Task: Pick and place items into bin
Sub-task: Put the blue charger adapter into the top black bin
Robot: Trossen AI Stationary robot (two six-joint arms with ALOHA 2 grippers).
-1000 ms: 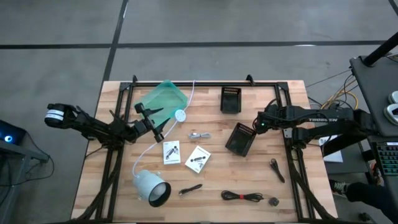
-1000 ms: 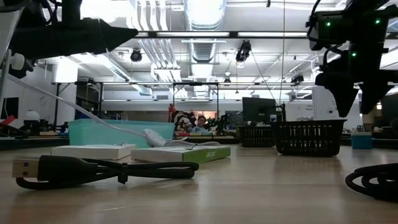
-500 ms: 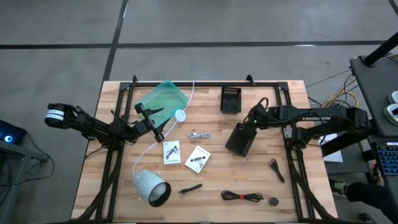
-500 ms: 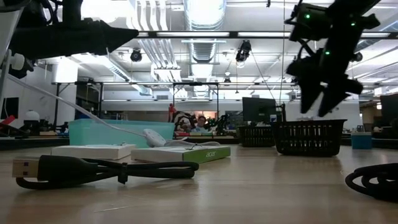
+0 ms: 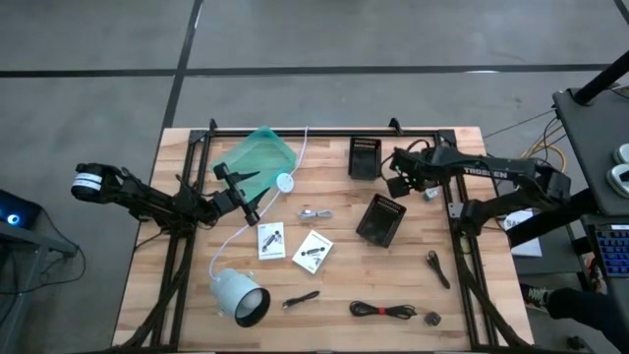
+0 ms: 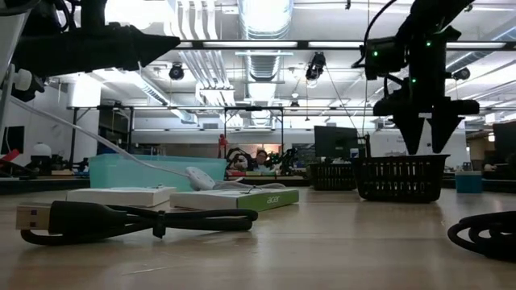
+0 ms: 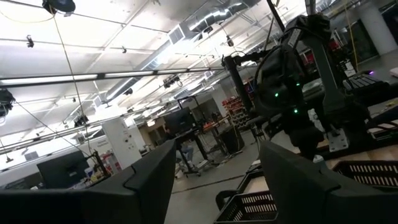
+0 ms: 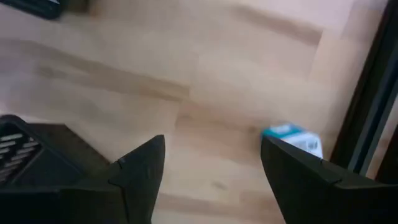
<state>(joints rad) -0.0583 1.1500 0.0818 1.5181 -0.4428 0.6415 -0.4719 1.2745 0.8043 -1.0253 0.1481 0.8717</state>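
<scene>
In the high view, two white printed cards (image 5: 271,240) (image 5: 313,251) lie flat mid-table, with a small silver piece (image 5: 314,212) just beyond them. A black coiled cable (image 5: 383,311), a dark disc (image 5: 430,318) and two black sticks (image 5: 301,299) (image 5: 437,267) lie toward the near edge. My left gripper (image 5: 244,193) hangs open and empty beside a teal bin (image 5: 257,157). My right gripper (image 5: 398,184) is open and empty, its fingers pointing down (image 6: 425,133), over bare table to the right of two black mesh baskets (image 5: 380,218) (image 5: 365,157).
A large white lamp-like cylinder (image 5: 239,297) lies near the table's near-left corner. A long white cord with a round disc (image 5: 284,182) runs past the teal bin. A small white-and-blue piece (image 8: 292,138) lies by the right frame rail. A black frame borders the table.
My right arm has swung toward the table's far edge. Its gripper moved from above the nearer black basket to the bare table right of the two baskets and turned from tipped to pointing straight down. The left arm and the items kept still.
</scene>
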